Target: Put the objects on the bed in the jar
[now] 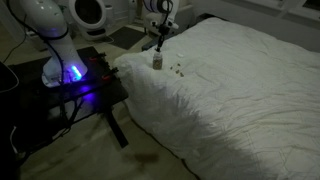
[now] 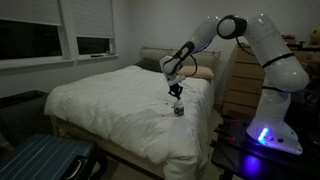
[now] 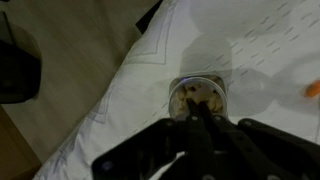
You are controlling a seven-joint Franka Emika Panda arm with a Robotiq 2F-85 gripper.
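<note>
Pretty dim bedroom we're looking at here: pale walls [image 2: 135,25] and two windows [image 2: 30,40] with dark glass, both with their blinds [image 2: 95,18] partly down. We've got a wooden dresser [image 2: 238,90] beside the big white bed [image 2: 100,105], a blue ribbed suitcase [image 2: 45,160] down low, and a light wood floor [image 1: 80,160].
</note>
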